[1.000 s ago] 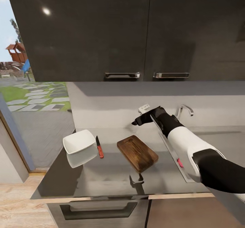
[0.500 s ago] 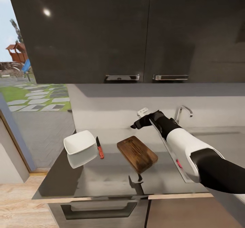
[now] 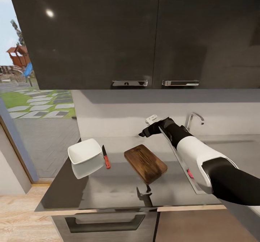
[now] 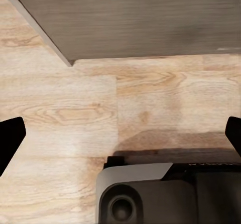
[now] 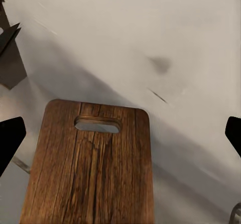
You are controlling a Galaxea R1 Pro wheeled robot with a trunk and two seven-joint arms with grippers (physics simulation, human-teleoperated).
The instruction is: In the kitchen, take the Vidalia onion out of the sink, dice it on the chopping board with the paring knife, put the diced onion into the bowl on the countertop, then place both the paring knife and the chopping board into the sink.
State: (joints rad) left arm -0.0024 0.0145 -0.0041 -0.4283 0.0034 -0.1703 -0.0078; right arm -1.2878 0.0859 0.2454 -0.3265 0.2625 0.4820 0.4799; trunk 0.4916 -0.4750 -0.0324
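Note:
The dark wooden chopping board [image 3: 145, 163] [image 5: 90, 169] lies on the grey countertop [image 3: 108, 186], its handle slot at the far end. To its left rest the red-handled paring knife [image 3: 105, 157] and the white bowl [image 3: 85, 151]. My right gripper [image 3: 143, 132] [image 5: 120, 136] hovers open above the counter just beyond the board's far end, nothing between its fingers. The sink rim [image 3: 178, 158] and chrome tap [image 3: 194, 118] are to the right, the basin largely hidden by my right arm. The Vidalia onion is partly in view in the sink, beside my right arm. My left gripper [image 4: 120, 136] hangs open over the wooden floor.
Dark wall cabinets [image 3: 130, 35] hang low over the counter. A white socket [image 3: 151, 119] sits on the back wall near my right gripper. Left of the counter is a glass door to a garden. A drawer handle [image 3: 104, 224] runs below the front edge.
My right gripper has drifted slightly left and down over the last second; the view has shifted a little. Board, knife and bowl lie as before.

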